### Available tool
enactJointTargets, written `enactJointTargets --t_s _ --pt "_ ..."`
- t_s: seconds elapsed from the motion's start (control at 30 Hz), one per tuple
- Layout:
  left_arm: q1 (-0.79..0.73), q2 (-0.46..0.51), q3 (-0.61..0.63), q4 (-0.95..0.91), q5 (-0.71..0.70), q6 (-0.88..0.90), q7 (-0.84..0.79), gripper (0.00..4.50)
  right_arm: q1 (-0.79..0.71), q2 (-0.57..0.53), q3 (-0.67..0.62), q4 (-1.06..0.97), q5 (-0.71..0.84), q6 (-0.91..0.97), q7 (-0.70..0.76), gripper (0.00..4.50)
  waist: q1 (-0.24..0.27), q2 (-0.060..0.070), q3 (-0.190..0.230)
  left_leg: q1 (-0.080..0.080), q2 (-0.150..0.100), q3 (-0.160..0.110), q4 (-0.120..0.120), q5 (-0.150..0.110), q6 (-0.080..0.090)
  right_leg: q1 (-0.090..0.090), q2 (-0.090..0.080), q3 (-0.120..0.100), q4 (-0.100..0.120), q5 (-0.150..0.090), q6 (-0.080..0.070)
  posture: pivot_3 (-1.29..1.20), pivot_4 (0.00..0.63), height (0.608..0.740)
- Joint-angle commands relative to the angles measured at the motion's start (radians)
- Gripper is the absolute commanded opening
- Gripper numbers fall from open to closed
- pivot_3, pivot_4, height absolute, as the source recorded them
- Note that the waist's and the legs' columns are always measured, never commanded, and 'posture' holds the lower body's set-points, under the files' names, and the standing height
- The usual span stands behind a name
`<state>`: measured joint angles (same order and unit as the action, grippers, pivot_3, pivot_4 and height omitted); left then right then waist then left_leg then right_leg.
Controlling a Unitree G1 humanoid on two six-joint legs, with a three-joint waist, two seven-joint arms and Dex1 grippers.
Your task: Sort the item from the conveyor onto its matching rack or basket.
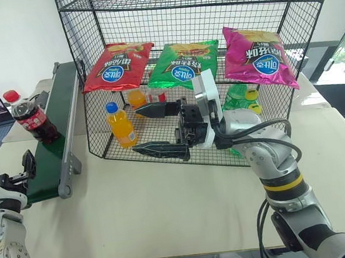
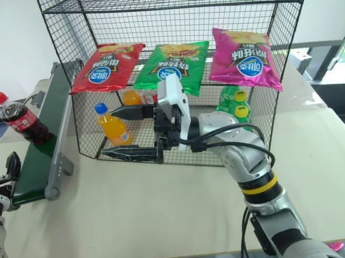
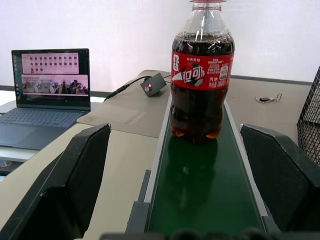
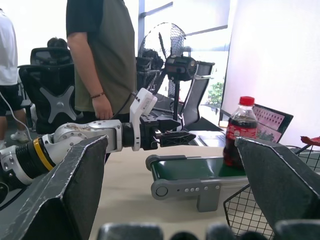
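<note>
While upright on the conveyor (image 1: 63, 111), cola bottle (image 1: 31, 117) cap-up, left end effector (image 1: 22, 172) spread, right end effector (image 1: 154, 130) spread.

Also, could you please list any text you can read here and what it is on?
"可口", partly visible: red label of the cola bottle; its small print is too blurred.
On the chip bags: upside-down Chinese logos, too small to read.
Screen of the laptop: too small to read.

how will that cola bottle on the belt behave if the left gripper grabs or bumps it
The cola bottle stands upright, tall on a narrow base, on the conveyor, so a high nudge would probably tip it. It looks nearly full, so likely heavy for its size and fairly firm. Its round, smooth plastic may slip; once down it would likely roll.
</note>
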<state>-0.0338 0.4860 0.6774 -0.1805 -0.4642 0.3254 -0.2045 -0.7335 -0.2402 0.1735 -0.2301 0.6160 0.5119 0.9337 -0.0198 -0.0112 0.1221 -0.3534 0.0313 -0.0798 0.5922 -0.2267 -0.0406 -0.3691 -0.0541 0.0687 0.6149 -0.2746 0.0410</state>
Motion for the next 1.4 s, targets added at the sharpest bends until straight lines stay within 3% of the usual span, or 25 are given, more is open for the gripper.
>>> enactJointTargets --t_s 0.03,0.6,0.77,1.0,1.2,1.4 --pt "-0.014 0.03 0.011 -0.006 0.012 -0.033 -0.005 4.39 -0.019 0.014 -0.031 -0.044 0.044 -0.002 -0.006 4.5 -0.001 0.0 0.0 0.0 0.0 0.0 0.0 0.0 0.0 0.0 0.0 0.0 0.0 0.0 0.0 0.0 0.15 0.738" --pt "-0.045 0.064 -0.017 0.046 -0.035 0.033 -0.081 4.39 0.0 0.01 -0.03 -0.024 0.039 -0.026 0.007 4.5 -0.002 0.0 0.0 0.0 0.0 0.0 0.0 0.0 0.0 0.0 0.0 0.0 0.0 0.0 0.0 0.0 0.15 0.738" --pt "-0.052 0.072 -0.012 0.073 -0.038 0.015 -0.101 3.05 -0.003 0.005 -0.032 -0.038 0.043 -0.016 -0.006 4.5 0.001 0.0 0.0 0.0 0.0 0.0 -0.001 0.0 0.0 0.0 0.0 0.0 0.0 0.0 0.0 0.0 0.15 0.738" --pt "-0.011 0.065 -0.018 -0.032 -0.078 0.055 -0.111 3.05 0.0 -0.008 -0.039 -0.05 0.034 -0.01 -0.038 4.5 0.002 0.0 0.0 0.0 0.0 0.0 -0.001 0.0 0.0 0.0 0.0 0.0 0.0 0.0 0.0 0.0 0.15 0.738" --pt "0.05 0.148 -0.04 -0.279 -0.261 0.257 -0.194 3.05 0.159 -0.1 -0.069 -0.151 -0.014 -0.008 -0.112 4.5 0.007 -0.004 0.003 -0.002 0.0 0.0 -0.001 0.0 0.0 0.0 -0.001 -0.001 -0.002 0.0 0.0 0.0 0.15 0.738" --pt "-0.005 0.239 -0.204 -0.374 -0.395 0.406 -0.306 3.05 0.354 -0.149 -0.07 -0.298 -0.069 0.004 -0.24 4.5 0.003 0.0 0.005 -0.001 -0.001 0.001 -0.001 0.0 0.0 0.0 -0.001 0.001 -0.002 0.0 0.0 0.0 0.15 0.738"
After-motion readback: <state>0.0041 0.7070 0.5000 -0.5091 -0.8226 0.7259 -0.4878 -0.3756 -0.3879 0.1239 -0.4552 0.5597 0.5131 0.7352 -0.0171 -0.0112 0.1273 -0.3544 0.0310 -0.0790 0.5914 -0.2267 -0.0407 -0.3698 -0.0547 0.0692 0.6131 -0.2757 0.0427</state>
